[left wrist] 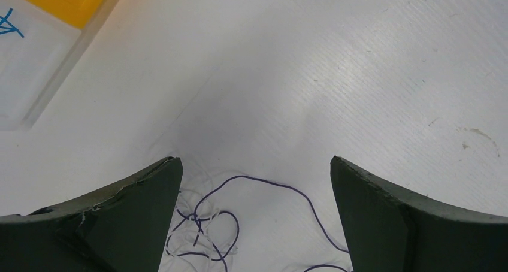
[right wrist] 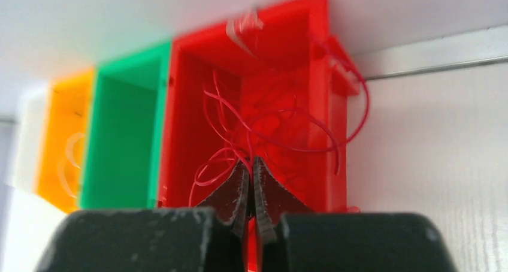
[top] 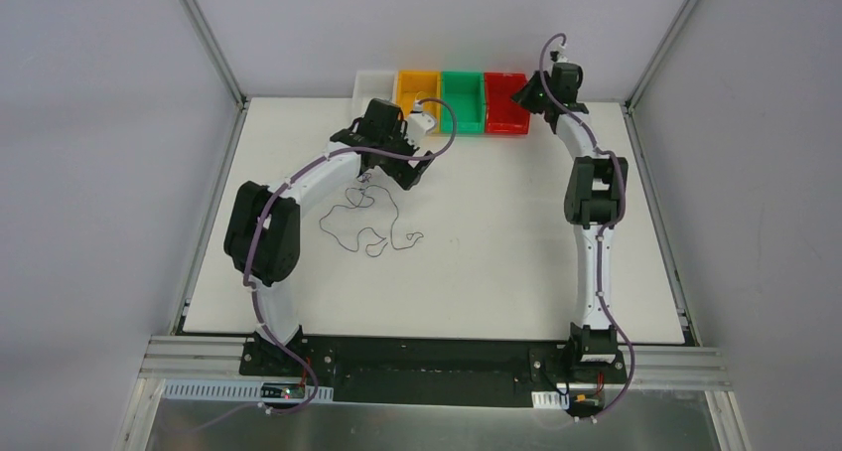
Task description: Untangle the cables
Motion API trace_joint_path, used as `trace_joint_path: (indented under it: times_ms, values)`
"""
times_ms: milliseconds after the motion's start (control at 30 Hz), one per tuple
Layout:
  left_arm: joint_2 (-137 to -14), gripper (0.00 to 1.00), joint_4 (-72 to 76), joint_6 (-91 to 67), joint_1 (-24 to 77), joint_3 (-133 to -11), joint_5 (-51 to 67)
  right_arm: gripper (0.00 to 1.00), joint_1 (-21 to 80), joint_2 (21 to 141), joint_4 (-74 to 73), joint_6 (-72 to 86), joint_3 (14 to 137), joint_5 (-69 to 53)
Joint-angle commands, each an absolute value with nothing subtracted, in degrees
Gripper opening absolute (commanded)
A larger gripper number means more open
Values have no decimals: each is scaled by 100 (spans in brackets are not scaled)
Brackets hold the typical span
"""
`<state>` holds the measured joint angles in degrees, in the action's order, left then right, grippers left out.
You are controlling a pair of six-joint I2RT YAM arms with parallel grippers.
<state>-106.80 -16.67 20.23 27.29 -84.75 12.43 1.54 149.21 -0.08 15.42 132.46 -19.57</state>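
At the near edge of the worktop (top: 496,252) stand the two arm bases. Beyond them, on the left half towards the middle, lie the cables (top: 369,216). They are a loose dark sprawl about as broad as it is long, so it has no clear long axis. Wide loops open towards the near edge, a short tail curls towards the right edge, and the sprawl draws into a small knot at its far end.

Just over that knot hangs the left pincer (top: 415,168), its jaws spread wide. In its wrist view the fingers (left wrist: 120,218) stand well apart. On the white surface between them lie a purple loop and some fine white strands, crossing in a knot (left wrist: 200,224) near the left finger.

Along the far edge sits a row of bins: white (top: 375,81), yellow (top: 415,81), green (top: 462,128) and red (top: 504,130).

The right pincer (top: 523,97) is over the red bin, jaws pressed together. Red cables (right wrist: 269,122) curl inside that bin around the fingertips (right wrist: 230,191), and one loop arches over its right wall. Whether a strand is pinched I cannot tell.
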Motion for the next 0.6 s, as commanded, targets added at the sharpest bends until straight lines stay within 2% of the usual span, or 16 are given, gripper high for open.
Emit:
trace_joint_path:
  times_ms: [0, 133, 467, 567]
  values:
    - [-10675, 99, -1741, 1961, 2685, -8699, 1193, 0, 562, 14487, -383, -7, 13194, -1275]
    - [-10652, 99, -1741, 2062, 2685, -8772, 1180, 0, 706, 14678, -758, -535, 13582, -653]
    - [-10498, 99, -1928, 1996, 2682, -8904, 1221, 38, 769, 14157, -733, -696, 13361, -990]
    - [-10500, 99, -2329, 1891, 2645, -9215, 1203, 46, 773, 13874, -781, -887, 13145, -994]
